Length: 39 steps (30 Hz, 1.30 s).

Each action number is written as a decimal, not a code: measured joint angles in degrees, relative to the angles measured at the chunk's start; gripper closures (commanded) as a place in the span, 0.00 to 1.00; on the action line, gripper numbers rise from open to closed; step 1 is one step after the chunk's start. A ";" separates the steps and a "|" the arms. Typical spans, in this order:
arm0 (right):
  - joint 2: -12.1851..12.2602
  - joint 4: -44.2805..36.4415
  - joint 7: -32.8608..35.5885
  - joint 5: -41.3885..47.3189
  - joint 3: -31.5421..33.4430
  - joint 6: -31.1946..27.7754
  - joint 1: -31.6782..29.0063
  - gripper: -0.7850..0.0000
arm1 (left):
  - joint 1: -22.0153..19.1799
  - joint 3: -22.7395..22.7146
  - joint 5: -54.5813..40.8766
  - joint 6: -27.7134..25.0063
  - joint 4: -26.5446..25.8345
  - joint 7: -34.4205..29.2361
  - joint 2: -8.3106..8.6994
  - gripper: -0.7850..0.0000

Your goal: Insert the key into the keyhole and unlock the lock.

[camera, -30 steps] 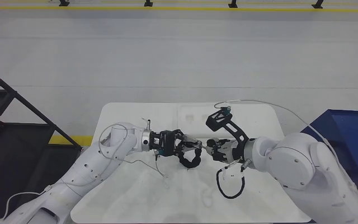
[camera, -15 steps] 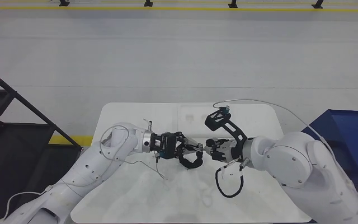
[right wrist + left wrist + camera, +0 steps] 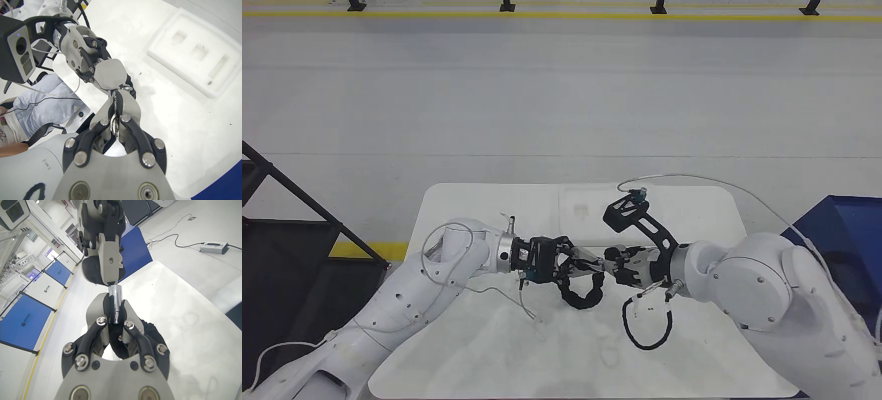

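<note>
Lock (image 3: 115,290): its chrome barrel is clamped in my left gripper (image 3: 114,300), mid-frame in the top view, with its black cable (image 3: 583,293) looping below over the table (image 3: 472,215). My right gripper (image 3: 115,96) pinches the key (image 3: 114,110) by its ringed head. The right wrist view shows the blade at the barrel's end, perhaps entering. Since a second ago my right gripper has closed up to the lock.

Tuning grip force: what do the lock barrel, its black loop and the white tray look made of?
Lock barrel: polished metal, probably chrome-plated; mirror-bright reflections. Loop: matte black sleeve, rubber or fabric, cannot tell; likely cable inside. Tray: white foam by its look; matte, soft-edged cut pockets.
</note>
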 measured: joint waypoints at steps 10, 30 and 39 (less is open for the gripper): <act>-0.10 0.46 -4.02 2.45 1.35 -2.10 -0.37 0.00 | -0.16 0.14 -4.36 -3.87 3.31 -0.34 -0.54 1.00; 1.75 -1.12 -6.38 -1.12 5.19 -31.59 -4.61 0.00 | -1.45 -0.24 -32.90 -13.19 6.39 -17.49 0.99 1.00; 1.75 -1.12 -6.37 -1.12 5.18 -31.39 -4.59 0.00 | -3.60 2.60 -51.16 -13.19 3.66 -31.04 4.62 1.00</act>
